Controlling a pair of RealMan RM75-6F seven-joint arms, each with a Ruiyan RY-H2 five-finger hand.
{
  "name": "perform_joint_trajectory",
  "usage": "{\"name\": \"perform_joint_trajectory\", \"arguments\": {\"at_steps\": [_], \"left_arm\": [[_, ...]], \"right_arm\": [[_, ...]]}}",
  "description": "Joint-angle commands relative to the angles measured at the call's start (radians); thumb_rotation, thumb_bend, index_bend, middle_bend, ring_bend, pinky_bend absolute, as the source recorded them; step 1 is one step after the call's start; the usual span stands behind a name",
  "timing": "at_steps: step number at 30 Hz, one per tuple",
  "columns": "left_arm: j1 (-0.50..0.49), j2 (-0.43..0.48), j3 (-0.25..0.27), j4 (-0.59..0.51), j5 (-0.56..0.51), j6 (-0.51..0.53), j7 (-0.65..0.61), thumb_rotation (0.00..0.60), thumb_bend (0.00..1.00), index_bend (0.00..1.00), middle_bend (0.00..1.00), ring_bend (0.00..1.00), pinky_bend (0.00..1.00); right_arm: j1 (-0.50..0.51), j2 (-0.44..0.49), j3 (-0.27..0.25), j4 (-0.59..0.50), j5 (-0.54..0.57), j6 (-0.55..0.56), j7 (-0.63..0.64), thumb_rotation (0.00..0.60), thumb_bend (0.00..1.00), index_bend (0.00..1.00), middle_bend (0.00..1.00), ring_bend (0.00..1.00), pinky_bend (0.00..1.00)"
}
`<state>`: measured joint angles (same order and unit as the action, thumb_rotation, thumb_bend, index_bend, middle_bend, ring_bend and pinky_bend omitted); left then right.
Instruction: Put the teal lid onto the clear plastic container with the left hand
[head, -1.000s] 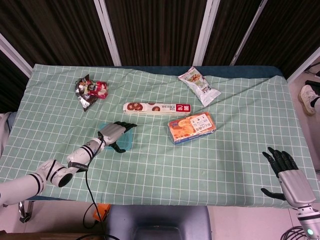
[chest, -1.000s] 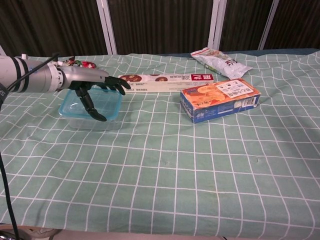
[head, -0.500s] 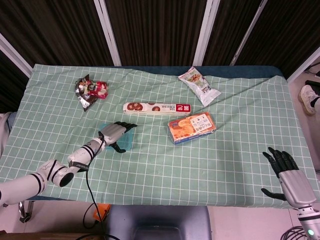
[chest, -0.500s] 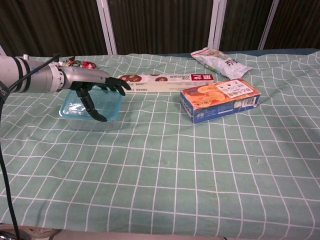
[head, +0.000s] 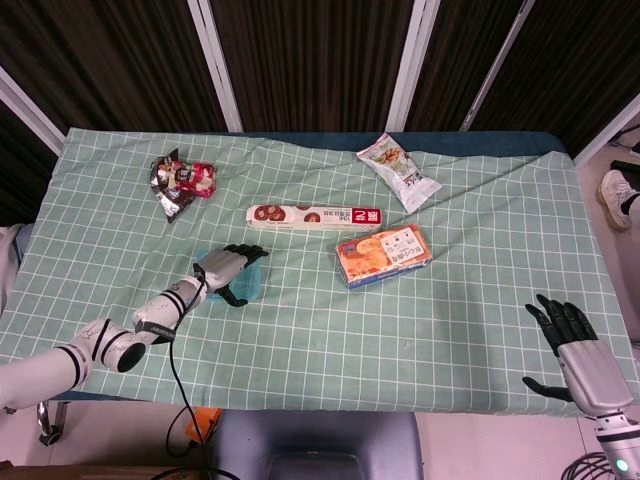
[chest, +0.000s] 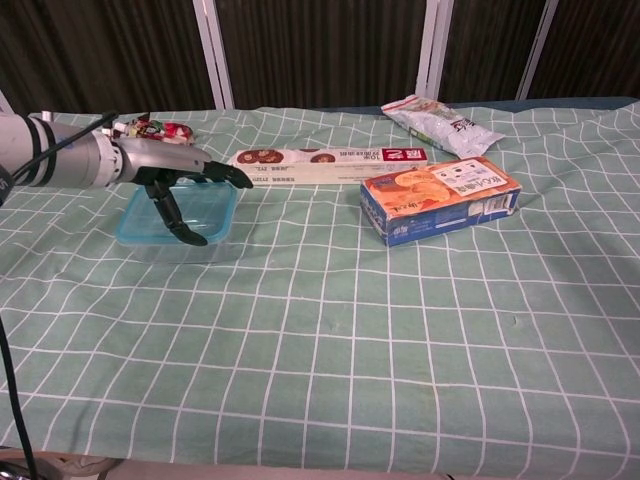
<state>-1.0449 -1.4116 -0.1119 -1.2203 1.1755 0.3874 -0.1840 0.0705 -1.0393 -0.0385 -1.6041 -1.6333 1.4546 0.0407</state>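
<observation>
The teal lid (chest: 207, 206) lies flat on top of the clear plastic container (chest: 152, 241) at the left of the green checked cloth. My left hand (chest: 182, 179) reaches over it, fingers stretched across the lid's top and thumb curled down in front of the near side, holding the lid. In the head view the left hand (head: 228, 268) covers most of the lid (head: 256, 284). My right hand (head: 572, 345) hangs open over the table's front right corner, holding nothing; the chest view does not show it.
An orange cookie box (chest: 440, 197) lies right of centre, and a long biscuit box (chest: 330, 157) behind the container. A white snack bag (chest: 440, 124) sits at the back right, a red and dark snack bag (chest: 150, 128) at the back left.
The left hand and lid have sunk and shifted slightly left. The lid, earlier raised and tilted over the container, now sits lower and flatter. The right hand has not moved.
</observation>
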Motion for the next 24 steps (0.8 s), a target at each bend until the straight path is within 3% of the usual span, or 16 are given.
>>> {"name": "perform_joint_trajectory", "arguments": {"at_steps": [1, 24], "left_arm": [[0.0, -0.002, -0.001, 0.002, -0.003, 0.001, 0.003, 0.6, 0.26, 0.0, 0.0, 0.0, 0.08], [-0.016, 0.015, 0.015, -0.015, -0.064, -0.042, 0.04, 0.6, 0.26, 0.0, 0.0, 0.0, 0.03]], "right_arm": [[-0.001, 0.0, 0.0, 0.001, 0.0, 0.001, 0.001, 0.6, 0.19, 0.0, 0.0, 0.0, 0.0], [-0.002, 0.001, 0.001, 0.002, -0.002, 0.006, 0.008, 0.6, 0.18, 0.0, 0.0, 0.0, 0.0]]}}
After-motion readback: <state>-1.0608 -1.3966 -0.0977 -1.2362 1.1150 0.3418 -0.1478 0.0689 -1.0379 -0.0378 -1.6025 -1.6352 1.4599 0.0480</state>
